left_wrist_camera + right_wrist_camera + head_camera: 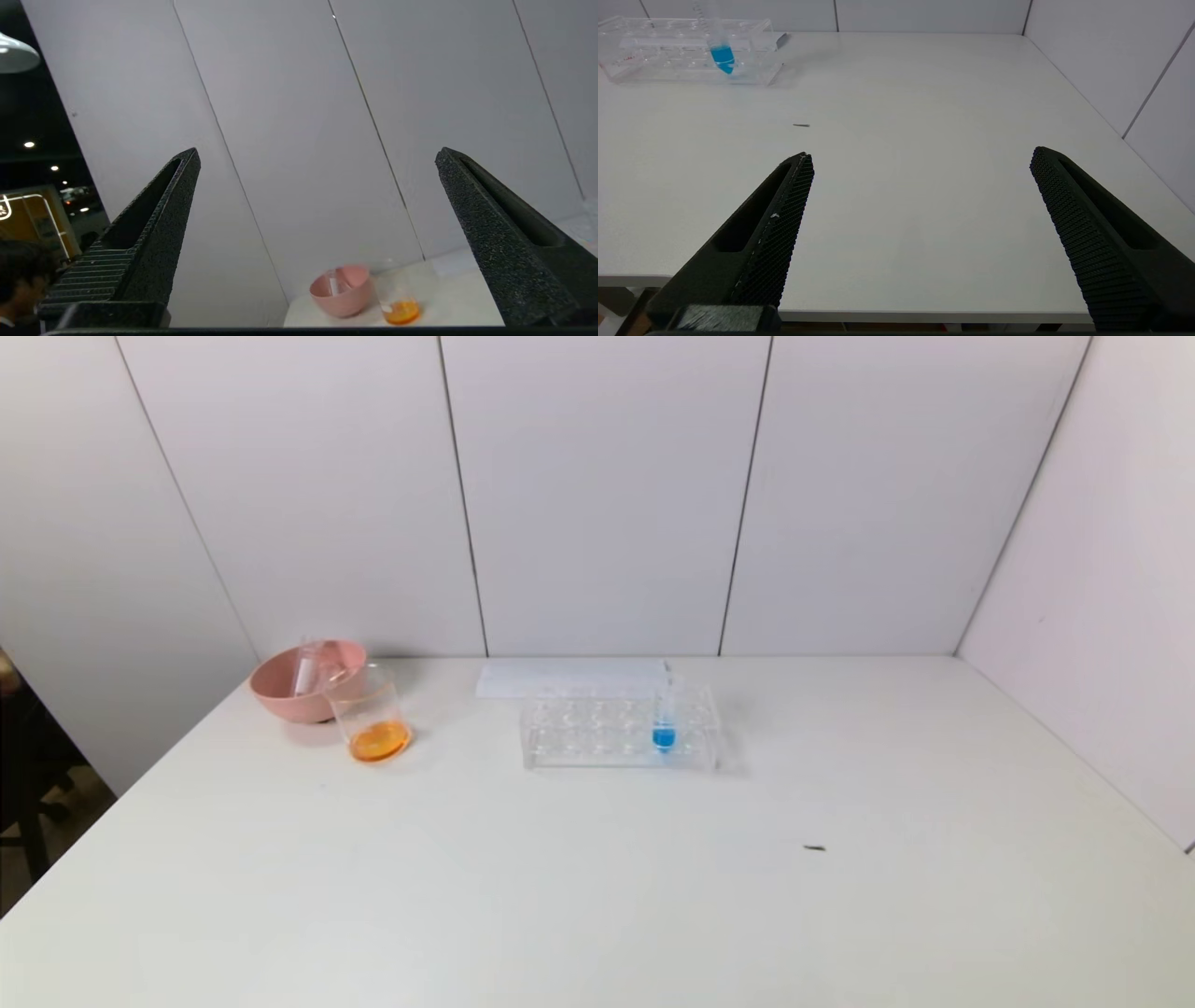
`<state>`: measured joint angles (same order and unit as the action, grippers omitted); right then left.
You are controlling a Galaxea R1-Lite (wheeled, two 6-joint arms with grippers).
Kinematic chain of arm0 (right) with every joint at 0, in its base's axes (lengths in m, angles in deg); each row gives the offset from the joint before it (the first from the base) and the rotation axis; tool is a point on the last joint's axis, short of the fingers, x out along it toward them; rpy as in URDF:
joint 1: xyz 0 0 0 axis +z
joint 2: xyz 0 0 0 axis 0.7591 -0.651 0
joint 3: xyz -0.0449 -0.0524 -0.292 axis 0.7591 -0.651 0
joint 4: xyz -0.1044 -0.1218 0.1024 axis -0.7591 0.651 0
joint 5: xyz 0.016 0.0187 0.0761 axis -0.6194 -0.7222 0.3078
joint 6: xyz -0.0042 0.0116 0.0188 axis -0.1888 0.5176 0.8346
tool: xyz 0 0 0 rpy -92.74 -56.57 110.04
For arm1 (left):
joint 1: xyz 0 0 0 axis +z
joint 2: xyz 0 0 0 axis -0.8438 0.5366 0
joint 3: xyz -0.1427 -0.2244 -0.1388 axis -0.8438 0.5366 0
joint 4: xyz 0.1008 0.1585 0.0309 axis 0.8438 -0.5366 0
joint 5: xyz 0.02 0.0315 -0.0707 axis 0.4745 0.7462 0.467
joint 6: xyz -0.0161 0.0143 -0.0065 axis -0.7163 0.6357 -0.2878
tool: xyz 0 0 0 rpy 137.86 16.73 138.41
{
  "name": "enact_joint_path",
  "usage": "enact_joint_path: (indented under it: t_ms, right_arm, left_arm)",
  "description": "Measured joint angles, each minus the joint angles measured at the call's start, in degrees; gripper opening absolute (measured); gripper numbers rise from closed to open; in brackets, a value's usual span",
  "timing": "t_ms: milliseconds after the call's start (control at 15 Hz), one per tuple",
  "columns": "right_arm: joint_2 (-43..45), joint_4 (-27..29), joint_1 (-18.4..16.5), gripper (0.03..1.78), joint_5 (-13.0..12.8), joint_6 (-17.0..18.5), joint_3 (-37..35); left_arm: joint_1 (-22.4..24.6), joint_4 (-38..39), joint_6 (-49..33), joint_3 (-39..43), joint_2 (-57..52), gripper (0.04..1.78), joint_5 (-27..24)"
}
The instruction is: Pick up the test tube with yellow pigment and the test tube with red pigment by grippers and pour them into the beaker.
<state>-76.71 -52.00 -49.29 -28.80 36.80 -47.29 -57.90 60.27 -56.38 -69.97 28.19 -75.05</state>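
Clear beaker [371, 714] upright beside pink bowl [291, 689] — orange liquid at bottom

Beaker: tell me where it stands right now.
In the head view the beaker stands at the table's far left, just in front of the pink bowl, left of the tube rack.

Open tabletop [597, 877] up front; bowl [289, 695], beaker [373, 714] and rack [621, 733] along the back.

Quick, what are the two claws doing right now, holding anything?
Left gripper: open, empty, held off the table's left edge.
Right gripper: open, empty, at the table's near edge.
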Motion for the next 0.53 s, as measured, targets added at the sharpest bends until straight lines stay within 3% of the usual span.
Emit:
enact_joint_path:
  t_ms: [333,533]
  right_arm:
    - [0.00,0.00,-0.02,1.70,0.00,0.00,0.00]
    - [0.00,0.00,-0.05,1.70,0.00,0.00,0.00]
  left_arm:
    - [0.00,23.87,0.20,18.69,-0.59,1.76,4.84]
    - [0.00,28.72,-0.29,26.83,-0.61,1.76,5.34]
